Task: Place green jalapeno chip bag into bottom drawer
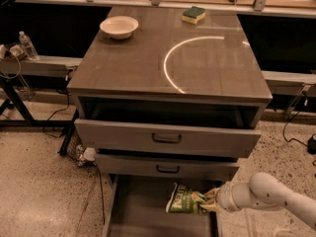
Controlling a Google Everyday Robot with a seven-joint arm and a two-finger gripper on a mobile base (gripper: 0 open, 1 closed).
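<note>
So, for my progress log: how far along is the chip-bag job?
Done: the wide grey bottom drawer stands open. In hand: the gripper, at the drawer's right side, grips the crinkly green chip bag over its floor. Left: releasing the bag inside.

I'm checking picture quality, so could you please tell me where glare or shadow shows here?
Camera view: a bright curved glare arc crosses the cabinet top; the open bottom drawer is dim, where the pincer holds the chip bag at its right side.
</note>
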